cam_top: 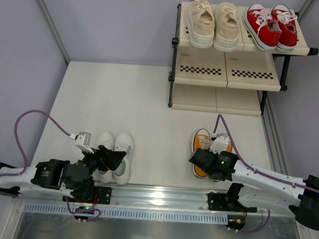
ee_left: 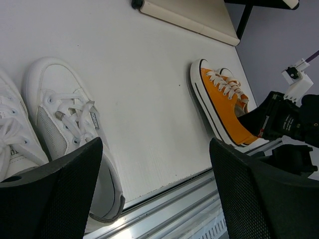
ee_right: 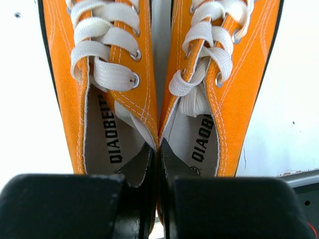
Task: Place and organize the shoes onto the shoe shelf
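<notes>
Pinch set: right gripper [ee_right: 158,159] clamps both orange shoes [ee_right: 239,89] by their inner collars, left gripper [ee_left: 154,164] gapes empty, so lift level, slowly.

Four shoe pairs [cam_top: 214,25], one shelf [cam_top: 223,69]

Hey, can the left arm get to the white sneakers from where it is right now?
Probably yes. The left pincer is open and hovers right by the white sneakers, with nothing between them; the right pincer is shut on the orange pair, well aside.
</notes>
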Robot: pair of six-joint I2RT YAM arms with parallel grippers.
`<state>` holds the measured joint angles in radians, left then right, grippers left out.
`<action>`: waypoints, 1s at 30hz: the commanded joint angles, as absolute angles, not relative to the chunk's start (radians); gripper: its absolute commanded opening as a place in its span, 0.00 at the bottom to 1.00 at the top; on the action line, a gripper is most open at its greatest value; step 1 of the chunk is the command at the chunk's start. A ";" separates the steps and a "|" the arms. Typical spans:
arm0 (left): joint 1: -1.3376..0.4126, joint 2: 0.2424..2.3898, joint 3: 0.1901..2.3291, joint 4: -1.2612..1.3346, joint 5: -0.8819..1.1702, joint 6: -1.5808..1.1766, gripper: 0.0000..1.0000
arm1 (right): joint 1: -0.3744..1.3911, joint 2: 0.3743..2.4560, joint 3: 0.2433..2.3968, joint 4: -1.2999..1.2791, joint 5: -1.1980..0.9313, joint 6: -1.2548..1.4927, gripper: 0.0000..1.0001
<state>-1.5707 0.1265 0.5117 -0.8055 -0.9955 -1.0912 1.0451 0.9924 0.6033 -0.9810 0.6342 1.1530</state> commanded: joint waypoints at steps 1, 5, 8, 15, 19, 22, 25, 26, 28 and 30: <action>-1.572 0.153 0.526 -0.801 -1.028 -1.085 0.86 | 1.048 0.956 0.683 -0.914 0.804 1.051 0.04; -1.572 0.173 0.531 -0.787 -1.025 -1.072 0.86 | 1.048 0.950 0.698 -0.801 0.932 0.951 0.04; -1.572 0.190 0.545 -0.793 -1.022 -1.072 0.86 | 1.049 0.916 0.704 -0.732 1.038 0.867 0.04; -1.572 0.204 0.551 -0.801 -1.023 -1.078 0.86 | 1.048 0.714 0.609 -0.430 1.140 0.574 0.04; -1.572 0.209 0.549 -0.795 -1.028 -1.080 0.86 | 1.046 0.672 0.615 -0.472 1.143 0.578 0.04; -1.572 0.213 0.546 -0.790 -1.028 -1.085 0.86 | 1.042 0.702 0.668 -0.651 1.098 0.737 0.04; -1.572 0.218 0.538 -0.778 -1.025 -1.086 0.86 | 1.025 0.809 0.724 -0.892 1.013 0.970 0.25; -1.572 0.218 0.532 -0.772 -1.026 -1.086 0.86 | 1.020 0.837 0.729 -0.975 0.991 1.012 0.39; -1.572 0.219 0.522 -0.755 -1.023 -1.074 0.87 | 1.011 0.915 0.726 -1.028 0.948 1.138 0.68; -1.574 0.222 0.523 -0.746 -1.020 -1.069 0.86 | 0.999 0.951 0.716 -1.008 0.881 1.155 0.79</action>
<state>-1.5707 0.2070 0.5209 -0.7933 -0.9955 -1.0874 1.0138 0.8963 0.7013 -0.8894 0.9733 0.9775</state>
